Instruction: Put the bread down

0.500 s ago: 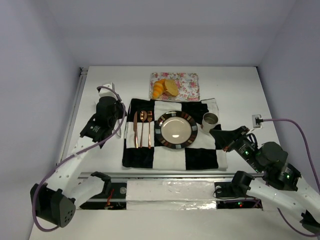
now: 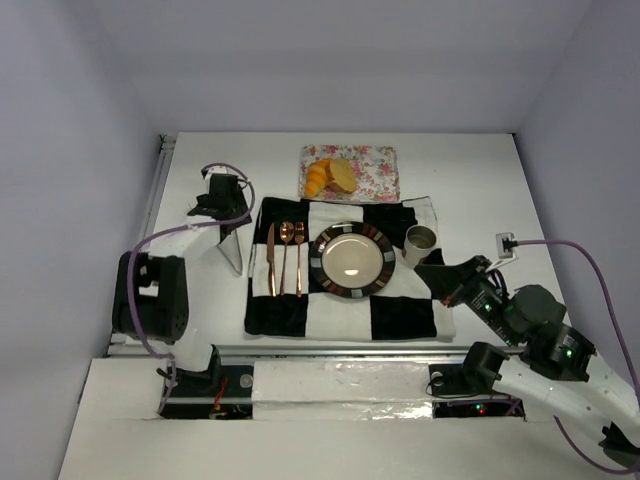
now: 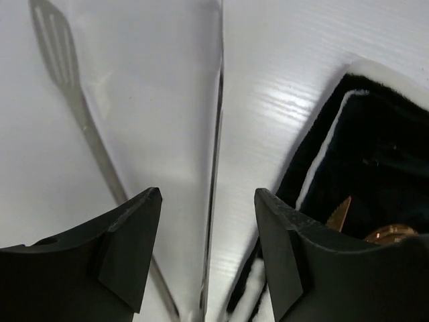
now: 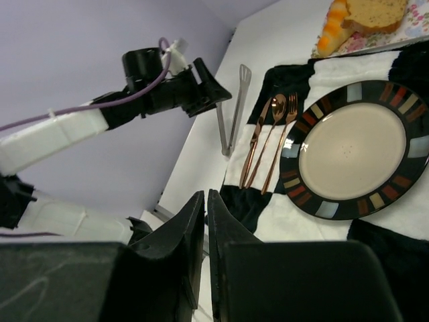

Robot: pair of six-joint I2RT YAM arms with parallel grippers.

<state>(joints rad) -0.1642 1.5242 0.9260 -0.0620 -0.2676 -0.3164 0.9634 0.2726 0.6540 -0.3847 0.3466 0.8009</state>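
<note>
**Lighting and picture quality: bright and even, minor defects**

Overhead view: bright, diffuse light from above. The white table [image 2: 480, 190] reads clean, and shadows are short and soft. A pale sheen lies across the centre of the plate [image 2: 322, 262].

Left wrist view: glare streaks the table's ribbed surface. The metal tongs [image 3: 167, 121] mirror it and blur at close range. My left gripper [image 3: 208, 201] is a dark, soft-edged silhouette.

Right wrist view: my right gripper [image 4: 206, 201] is underexposed and out of focus. The scene beyond it is sharp.
</note>
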